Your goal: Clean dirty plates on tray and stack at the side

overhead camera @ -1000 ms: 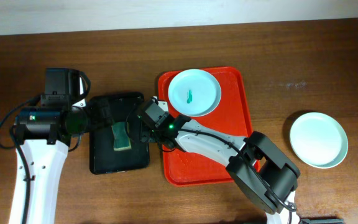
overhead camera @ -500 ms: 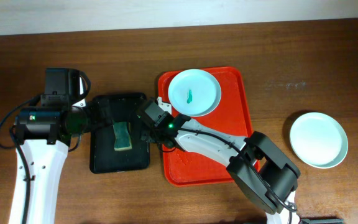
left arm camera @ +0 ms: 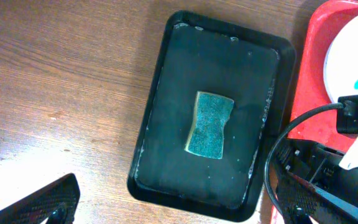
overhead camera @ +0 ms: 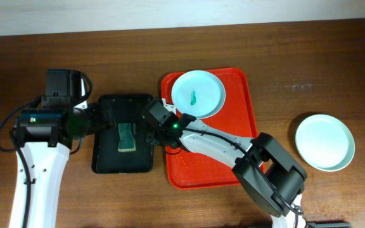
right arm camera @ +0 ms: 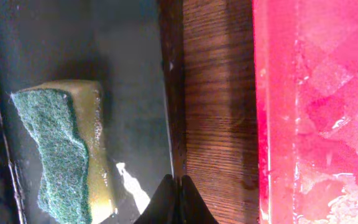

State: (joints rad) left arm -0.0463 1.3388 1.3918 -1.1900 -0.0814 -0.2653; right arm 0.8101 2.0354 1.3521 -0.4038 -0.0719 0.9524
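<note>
Right wrist view: the right gripper (right arm camera: pixel 173 198) has its jaws pinched shut on the black tray's rim. The tips are just left of the red tray (right arm camera: pixel 316 93), on the black tray (right arm camera: pixel 129 74) rim. The sponge (right arm camera: pixel 64 155) sits further left, in the wet black tray.

My worry is that moving from here drags that rim or misses the sponge, and the jaws would need opening first. The right arm (overhead camera: pixel 214 142) also lies across the red tray, close to the smeared plate (overhead camera: pixel 201 88) at its far end, so a swing could nudge it.

The left gripper (overhead camera: pixel 97 120) hangs beyond the black tray; its jaws are wide open. Another plate (overhead camera: pixel 324 142) sits well right of the red tray.

No readable text, labels, brands or numbers anywhere.
</note>
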